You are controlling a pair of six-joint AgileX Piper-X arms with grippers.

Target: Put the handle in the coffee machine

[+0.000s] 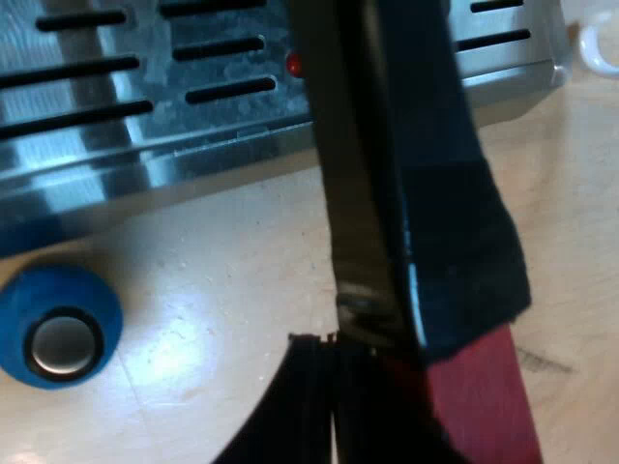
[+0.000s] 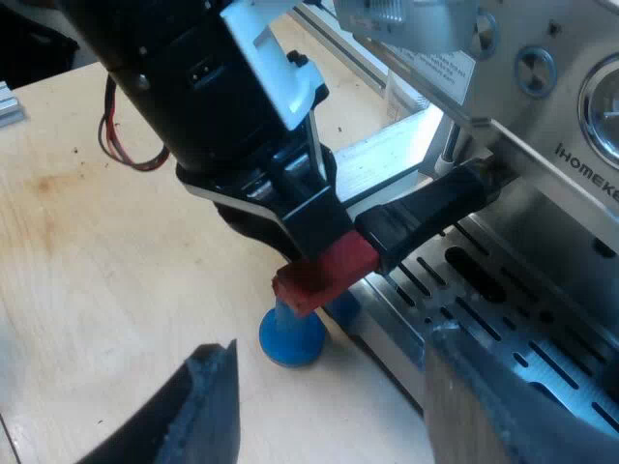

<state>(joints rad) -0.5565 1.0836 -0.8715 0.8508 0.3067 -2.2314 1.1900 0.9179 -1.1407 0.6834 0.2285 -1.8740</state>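
The holder's dark handle (image 1: 406, 193) runs out over the machine's slotted drip tray (image 1: 116, 106), and my left gripper (image 1: 387, 406) is shut beside its red end (image 1: 484, 396). Seen from the right wrist, the left gripper (image 2: 309, 232) is beside the red end (image 2: 324, 273) while the dark handle (image 2: 426, 213) reaches the espresso machine's front (image 2: 542, 126) under the brew head. The metal end is hidden there. My right gripper (image 2: 329, 406) hangs open above the table, apart from the handle, with nothing between its fingers (image 2: 203, 406).
A blue tamper (image 2: 292, 333) stands on the wooden table just below the red end, close to the drip tray (image 2: 484, 290); it is the blue tamper (image 1: 60, 324) beside the tray edge. A white mug (image 1: 602, 43) sits by the tray's corner.
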